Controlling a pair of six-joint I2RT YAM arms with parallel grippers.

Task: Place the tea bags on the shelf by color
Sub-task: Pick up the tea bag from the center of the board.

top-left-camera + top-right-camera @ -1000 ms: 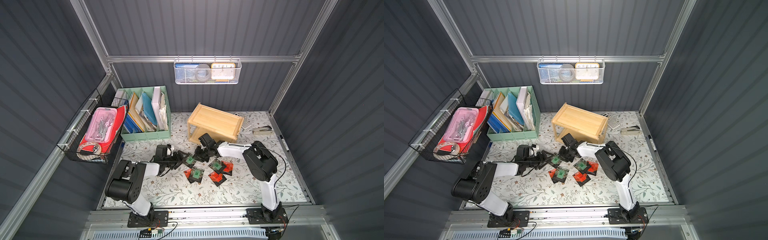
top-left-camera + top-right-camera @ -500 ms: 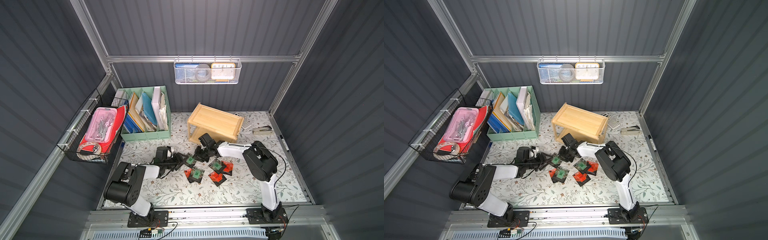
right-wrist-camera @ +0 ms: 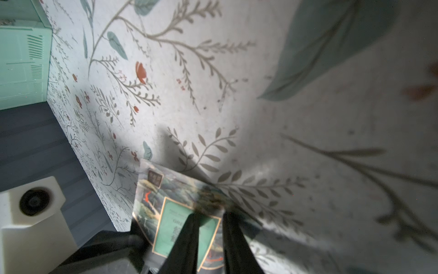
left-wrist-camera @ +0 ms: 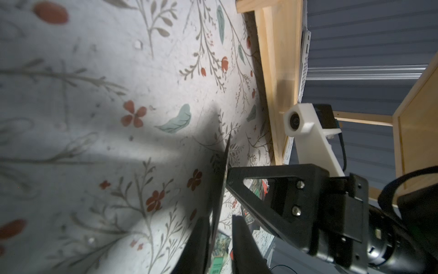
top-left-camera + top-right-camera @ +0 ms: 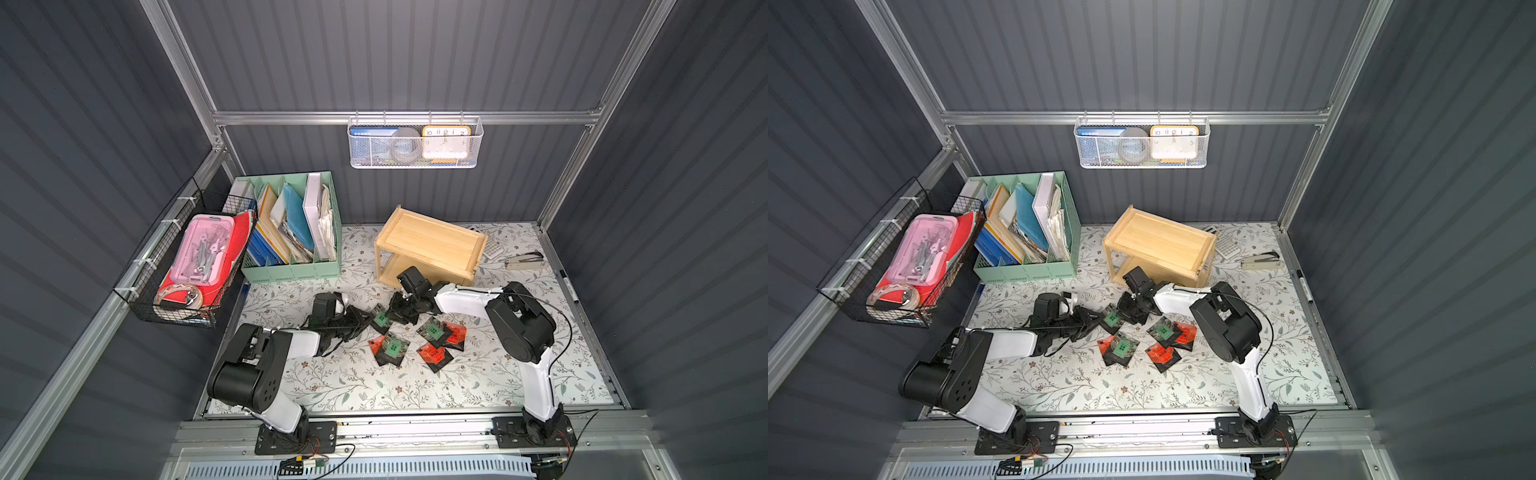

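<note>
Narrowed since a second ago: left gripper (image 5: 368,318) jaws either side of green-label tea bag (image 5: 380,318) edge, pinched or not cannot tell | right gripper (image 5: 395,316) clamped on same tea bag, held tilted between both grippers, near shelf (image 5: 432,243) front | other tea bags (image 5: 392,348) flat on mat (image 5: 353,382) close by

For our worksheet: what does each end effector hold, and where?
Right end effector: green-labelled black foil tea sachet, by one edge. Left end effector: straddles its opposite edge; grip unclear.
</note>
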